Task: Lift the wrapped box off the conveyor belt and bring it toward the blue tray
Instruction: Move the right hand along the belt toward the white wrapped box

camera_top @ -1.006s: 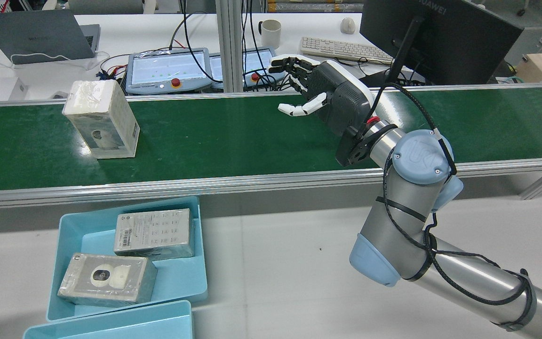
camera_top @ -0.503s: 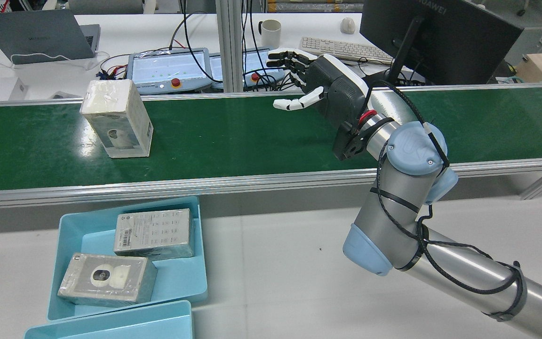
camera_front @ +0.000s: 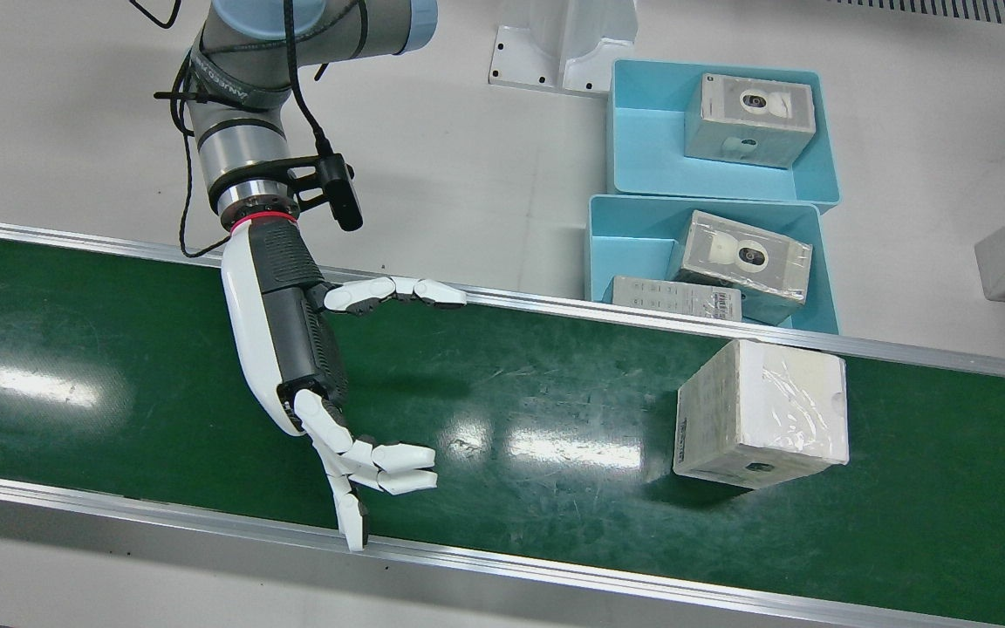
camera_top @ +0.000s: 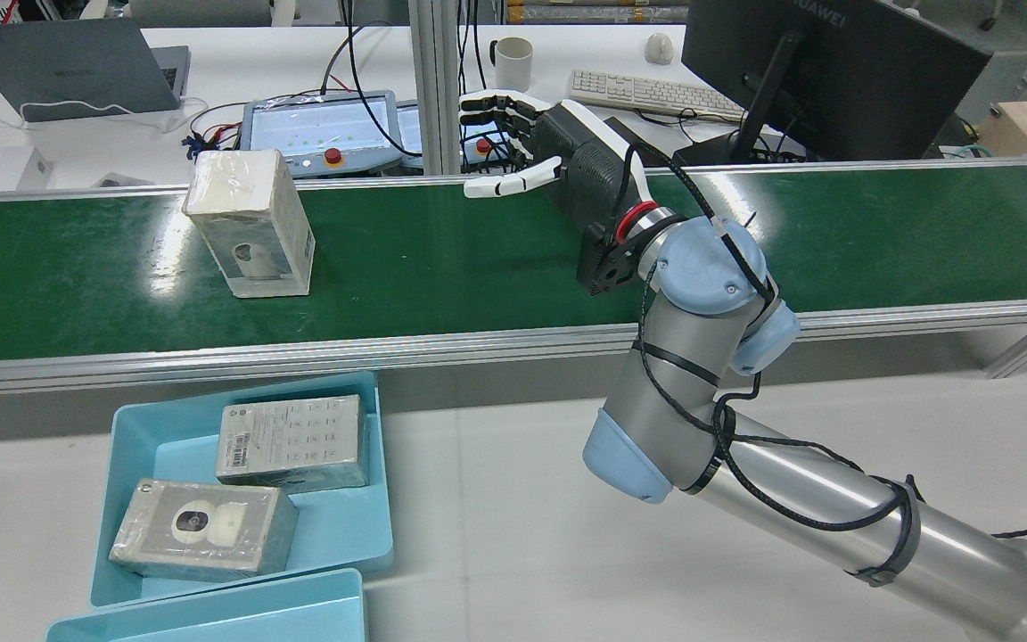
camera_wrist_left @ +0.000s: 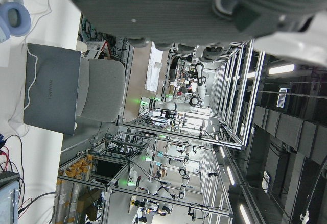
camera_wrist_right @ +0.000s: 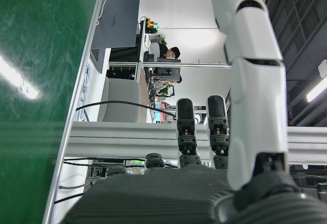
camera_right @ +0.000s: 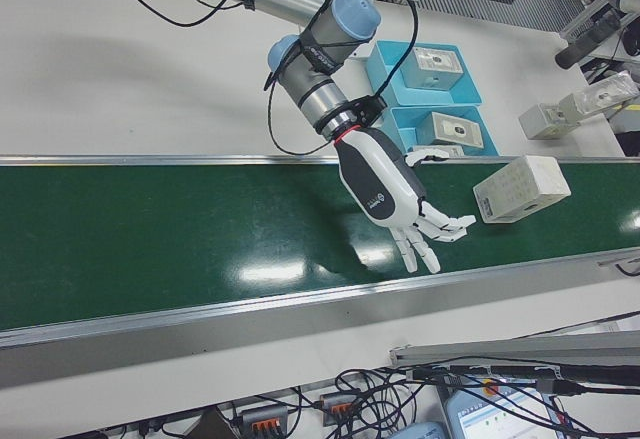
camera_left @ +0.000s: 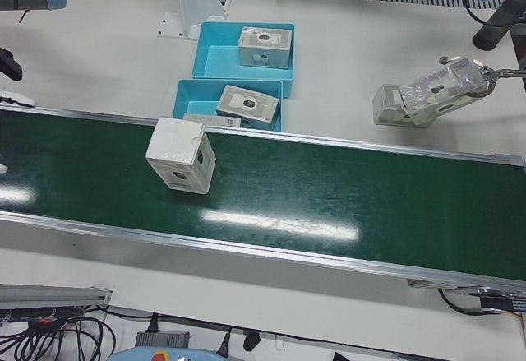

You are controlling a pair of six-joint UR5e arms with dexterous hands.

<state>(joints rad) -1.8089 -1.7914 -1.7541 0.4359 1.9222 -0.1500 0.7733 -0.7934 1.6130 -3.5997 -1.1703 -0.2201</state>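
white-wrapped box (camera_top: 250,223) nearer robot hand (camera_top: 527,156)

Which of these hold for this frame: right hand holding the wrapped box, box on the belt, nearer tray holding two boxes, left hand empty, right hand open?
1. The right hand grips the wrapped box. False: it is apart from the box, holding nothing.
2. The wrapped box stands on the green conveyor belt. True.
3. The blue tray nearest the belt holds two boxes. True.
4. The left hand is empty. True.
5. The right hand's fingers are spread. True.
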